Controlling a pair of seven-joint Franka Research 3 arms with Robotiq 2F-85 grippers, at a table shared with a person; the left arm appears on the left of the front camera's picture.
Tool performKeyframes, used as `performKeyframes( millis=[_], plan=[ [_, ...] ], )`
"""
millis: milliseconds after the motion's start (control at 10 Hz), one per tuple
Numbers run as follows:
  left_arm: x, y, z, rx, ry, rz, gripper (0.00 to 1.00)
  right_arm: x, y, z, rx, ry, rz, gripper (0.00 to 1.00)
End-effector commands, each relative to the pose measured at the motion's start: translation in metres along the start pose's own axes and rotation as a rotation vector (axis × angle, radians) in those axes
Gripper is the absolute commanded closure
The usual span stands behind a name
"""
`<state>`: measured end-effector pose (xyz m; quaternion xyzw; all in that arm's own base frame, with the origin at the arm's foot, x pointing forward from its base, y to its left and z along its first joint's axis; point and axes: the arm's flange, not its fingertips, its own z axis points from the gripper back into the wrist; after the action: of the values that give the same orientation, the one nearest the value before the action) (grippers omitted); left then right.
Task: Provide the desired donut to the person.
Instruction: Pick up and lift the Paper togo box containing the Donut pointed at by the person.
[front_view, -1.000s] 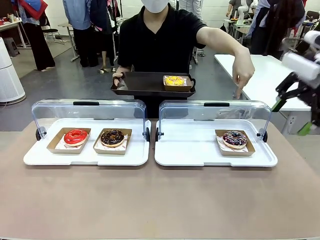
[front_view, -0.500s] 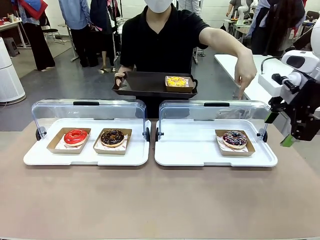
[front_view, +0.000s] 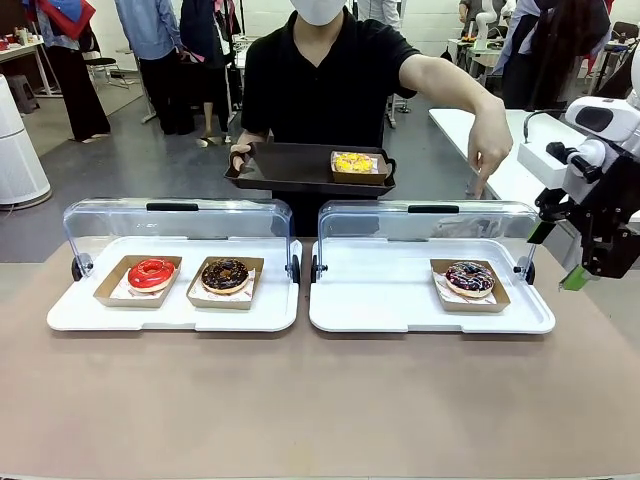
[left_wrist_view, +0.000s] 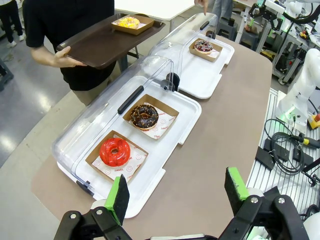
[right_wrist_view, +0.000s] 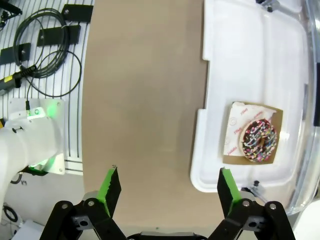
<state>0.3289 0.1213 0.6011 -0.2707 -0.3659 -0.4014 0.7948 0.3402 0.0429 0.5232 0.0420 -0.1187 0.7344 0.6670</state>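
Right gripper (front_view: 558, 255): up in the air at the right end of the table (front_view: 320, 400), just outside the right case (front_view: 380, 295). Its fingers aim downward at a tilt. The jaws are spread wide with nothing between them. In the right wrist view the green pads (right_wrist_view: 111, 189) frame bare brown tabletop, and the case's white base lies off to one side of the gap.

Left gripper (left_wrist_view: 177, 192): jaws also wide apart and empty. It is held high over the left end of the table, looking along both cases.

Sprinkled donut (front_view: 470, 277): dark glaze with coloured sprinkles. It sits on paper in an open cardboard box (front_view: 497, 299), toward the right end of the right case's base, and is the only donut in that case. The clear lid (front_view: 430, 225) is tipped up and back.

Left case (front_view: 270, 305): lid raised as well. The red donut (front_view: 151, 272) and the chocolate donut (front_view: 225, 274) sit side by side, each in its own box, and the boxes are not touching.

Person (front_view: 325, 80): stands at the far side of the table in a black top.
- One hand (front_view: 238, 155) holds a dark tray (front_view: 290, 170) level. A yellow donut (front_view: 352, 161) in a box sits at the tray's right end.
- The other hand (front_view: 488, 150) is stretched out with a finger pointing down. It is behind the raised lid of the right case, above its right end, roughly in line with the sprinkled donut. I cannot tell whether it touches the lid.
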Motion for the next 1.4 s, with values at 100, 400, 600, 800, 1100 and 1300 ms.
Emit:
performKeyframes(
  millis=[100, 400, 600, 800, 1100, 1300],
  plan=[
    [0.001, -0.001, 0.001, -0.005, -0.007, 0.0, 0.0, -0.001, 0.002, -0.004, -0.002, 0.031, -0.018, 0.0],
    [0.001, -0.001, 0.001, -0.005, -0.007, 0.0, 0.0, 0.039, -0.006, -0.054, 0.09, 0.043, 0.002, 0.0],
    [0.001, -0.001, 0.001, -0.005, -0.007, 0.0, 0.0, 0.051, -0.017, -0.09, 0.112, 0.045, -0.035, 0.0],
    [0.001, -0.001, 0.001, -0.005, -0.007, 0.0, 0.0, 0.058, -0.028, -0.125, 0.112, 0.062, -0.068, 0.0],
    [0.001, -0.001, 0.001, -0.005, -0.007, 0.0, 0.0, 0.059, -0.046, -0.159, 0.09, 0.111, -0.107, 0.0],
    [0.001, -0.001, 0.001, -0.005, -0.007, 0.0, 0.0, 0.054, -0.039, -0.152, 0.11, 0.081, -0.09, 0.0]
  ],
)
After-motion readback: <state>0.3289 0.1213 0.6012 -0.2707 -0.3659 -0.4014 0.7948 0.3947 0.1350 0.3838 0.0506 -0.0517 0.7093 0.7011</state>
